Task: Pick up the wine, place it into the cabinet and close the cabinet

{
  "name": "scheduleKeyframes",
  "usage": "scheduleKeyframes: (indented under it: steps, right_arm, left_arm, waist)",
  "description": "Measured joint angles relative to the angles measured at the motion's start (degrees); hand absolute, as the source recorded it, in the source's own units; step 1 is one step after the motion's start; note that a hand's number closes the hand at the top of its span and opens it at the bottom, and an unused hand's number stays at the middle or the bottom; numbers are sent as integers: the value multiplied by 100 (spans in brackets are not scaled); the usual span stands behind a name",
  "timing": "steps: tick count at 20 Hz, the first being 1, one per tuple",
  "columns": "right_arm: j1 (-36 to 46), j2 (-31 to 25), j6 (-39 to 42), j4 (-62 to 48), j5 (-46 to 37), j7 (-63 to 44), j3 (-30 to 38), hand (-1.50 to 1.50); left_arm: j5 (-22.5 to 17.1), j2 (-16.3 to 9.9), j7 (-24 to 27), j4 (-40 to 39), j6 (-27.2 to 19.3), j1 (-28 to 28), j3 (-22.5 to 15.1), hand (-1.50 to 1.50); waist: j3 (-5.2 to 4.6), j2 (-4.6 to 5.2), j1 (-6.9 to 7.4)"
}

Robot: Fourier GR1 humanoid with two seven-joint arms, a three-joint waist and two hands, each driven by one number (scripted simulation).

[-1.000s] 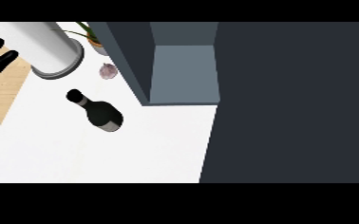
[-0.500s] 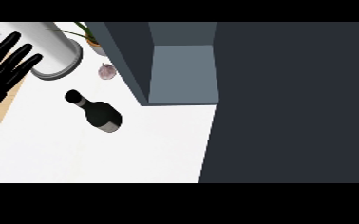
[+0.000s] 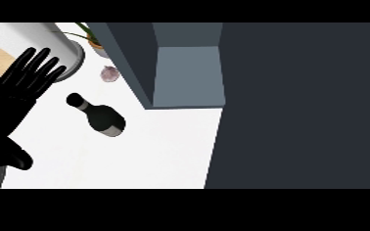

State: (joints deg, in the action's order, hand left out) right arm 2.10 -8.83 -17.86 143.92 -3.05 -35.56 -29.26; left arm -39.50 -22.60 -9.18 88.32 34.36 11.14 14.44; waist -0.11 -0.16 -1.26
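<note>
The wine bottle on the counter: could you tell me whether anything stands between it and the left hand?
Nothing visible does. The left hand, fingers straight, is left of the wine bottle, with only bare white counter between them.

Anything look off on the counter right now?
Nothing stands out. The wine bottle stands intact on the white counter with no spill, the cabinet is open, and the left robot hand is open beside the bottle.

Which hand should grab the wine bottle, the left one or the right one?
Probably the left. The left hand is open beside the wine bottle on the white counter, just to its left. The right hand is not in view.
</note>
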Motion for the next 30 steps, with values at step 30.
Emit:
scheduleKeyframes:
  steps: [30]
  right_arm:
    - [284, -618, -714, -12, -167, 31, -524, -150]
  left_arm:
    - [3221, 279, 3492, -3997, 370, 688, -82, -150]
  waist:
    - [-5, 15, -59]
